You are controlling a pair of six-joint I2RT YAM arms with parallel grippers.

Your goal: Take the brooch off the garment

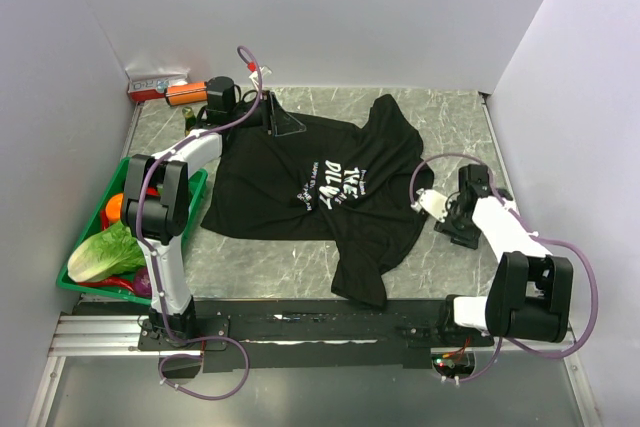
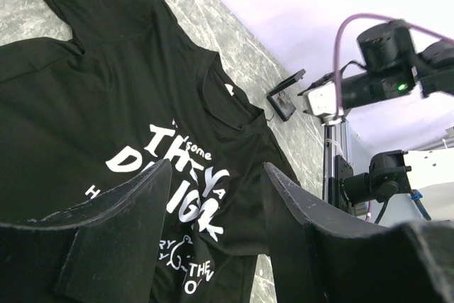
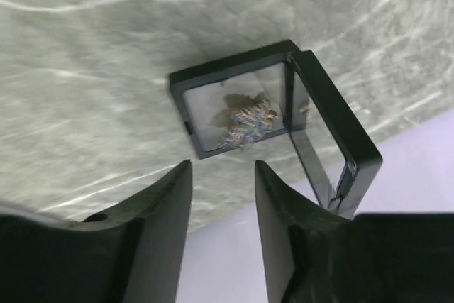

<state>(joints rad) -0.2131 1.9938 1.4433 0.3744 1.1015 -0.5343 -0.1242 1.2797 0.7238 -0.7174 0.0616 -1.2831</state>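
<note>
Apparently the brooch [image 3: 245,120] was already off the shirt [image 1: 270,182], lying in an open case [image 3: 213,72] on the table [image 1: 440,117], right of it. Right gripper [image 3: 223,169] hovered open above; left gripper [image 2: 216,175] gaped over the shirt.

A grey-green marbled worktop [image 1: 450,112] fills the scene. Plain, pale lilac walls [image 1: 340,7] rise from the worktop's far, left and right edges. A metal rail [image 1: 100,332] runs along its near edge. The light is soft and even.
</note>
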